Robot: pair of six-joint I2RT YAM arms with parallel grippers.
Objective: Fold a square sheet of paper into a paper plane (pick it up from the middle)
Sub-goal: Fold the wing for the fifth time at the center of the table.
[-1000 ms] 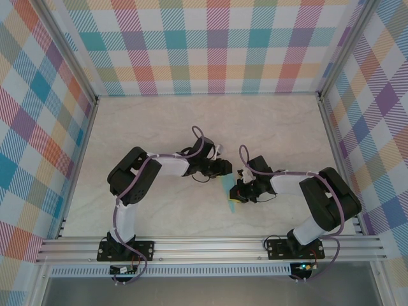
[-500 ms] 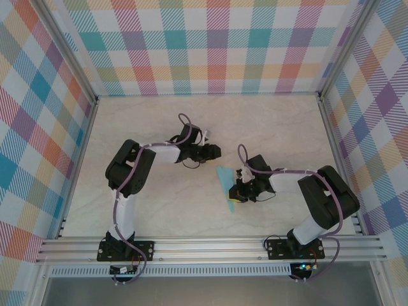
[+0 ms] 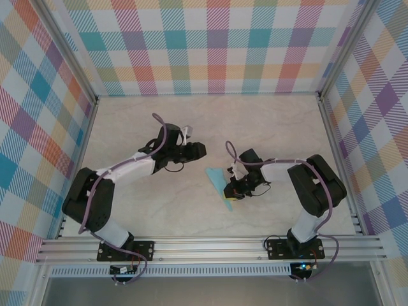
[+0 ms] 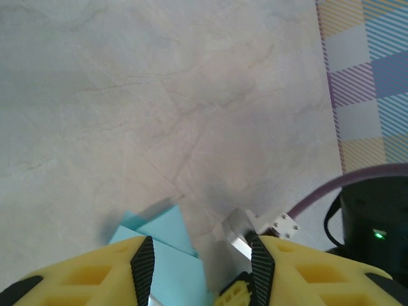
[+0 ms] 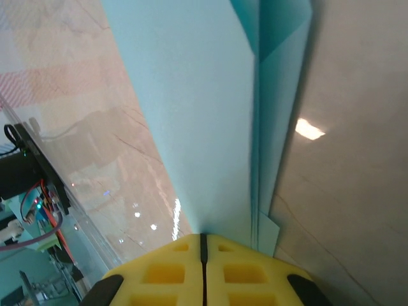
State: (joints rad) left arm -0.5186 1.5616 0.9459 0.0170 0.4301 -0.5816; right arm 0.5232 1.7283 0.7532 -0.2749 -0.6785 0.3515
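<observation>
Two grippers sit over the middle of the table (image 3: 140,204). Nearest you, your right gripper (image 3: 234,189) is clamped on the paper plane (image 3: 218,182), its yellow fingers (image 5: 159,271) pressed together on the light blue folds, which stretch toward its 11 o'clock. Farther back, at the plane's 11 o'clock, your left gripper (image 3: 199,150) hangs with jaws apart, holding nothing, well clear of the paper.

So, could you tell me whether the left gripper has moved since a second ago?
Yes: the left gripper has shifted left and toward the far wall.
</observation>
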